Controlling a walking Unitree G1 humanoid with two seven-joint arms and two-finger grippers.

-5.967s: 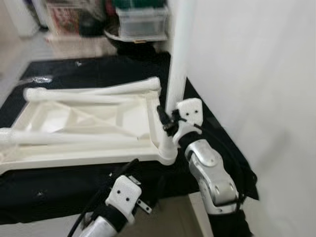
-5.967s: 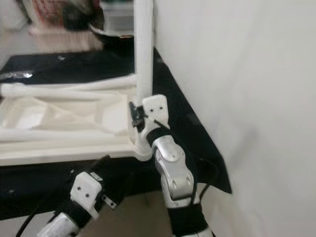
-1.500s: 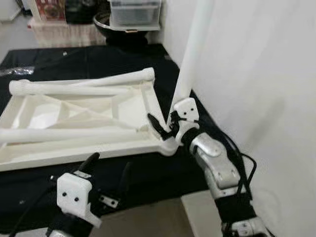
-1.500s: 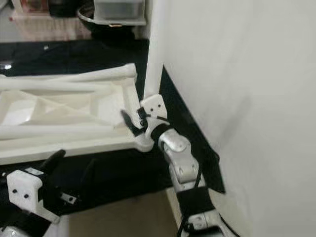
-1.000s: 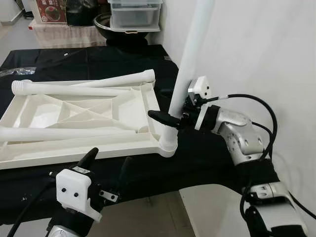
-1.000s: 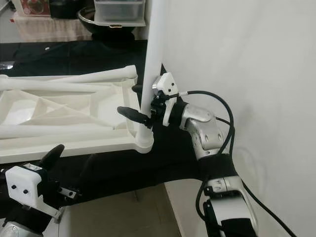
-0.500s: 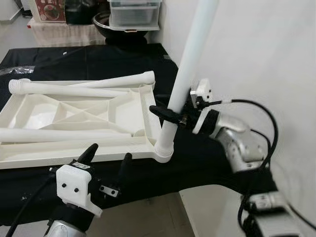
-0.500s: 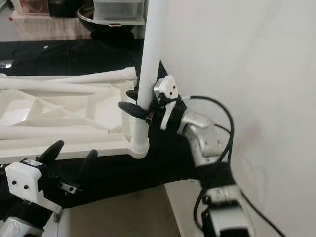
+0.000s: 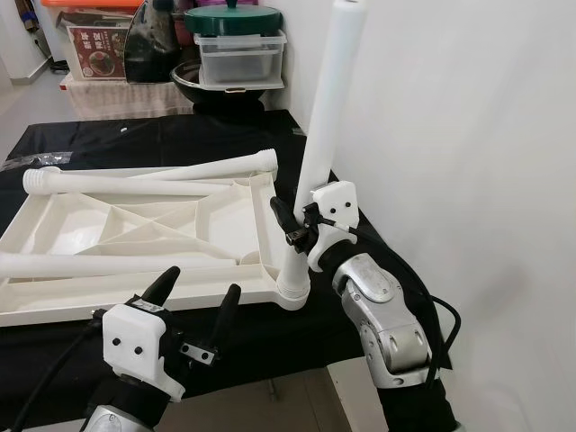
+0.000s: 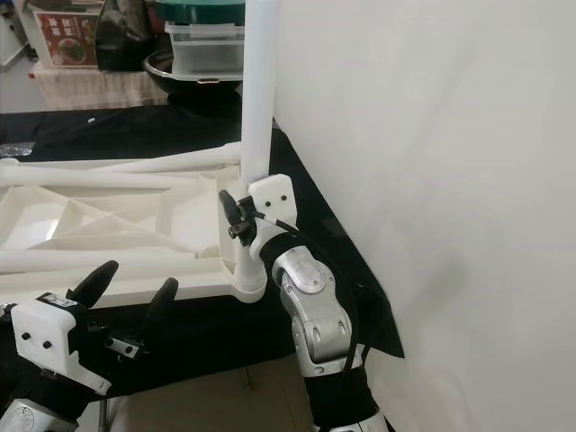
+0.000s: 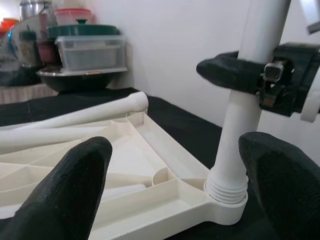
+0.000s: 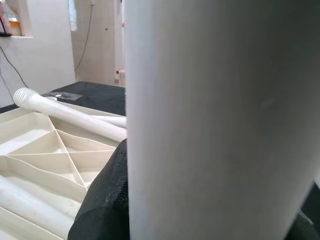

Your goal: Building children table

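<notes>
The white tabletop [image 9: 135, 225] is laid upside down on the black-covered worktop [image 9: 162, 135], ribbed underside facing up, presumably so that the corner sockets are exposed for the legs. One white leg [image 9: 324, 135] is stood upright in the near right corner socket [image 9: 292, 292], close beside the white wall [image 9: 468, 135]; in the left wrist view its threaded end is seen seated in the round collar, with some thread still visible, so it is judged not fully screwed home. The right gripper [image 9: 297, 225] is clamped on the leg partway up its lower half, well above the socket, a hold that suits keeping the leg vertical and turning it about its own axis. The left gripper [image 9: 193, 301] is held off the front edge of the tabletop with its fingers [image 11: 80, 190] spread apart and empty, aimed at the socket corner, likely ready to steady the tabletop. Three further legs [image 9: 153, 175] are laid flat across the tabletop, probably parked within reach for the remaining corners. Storage tubs [image 9: 238, 54] are stacked beyond the worktop.
</notes>
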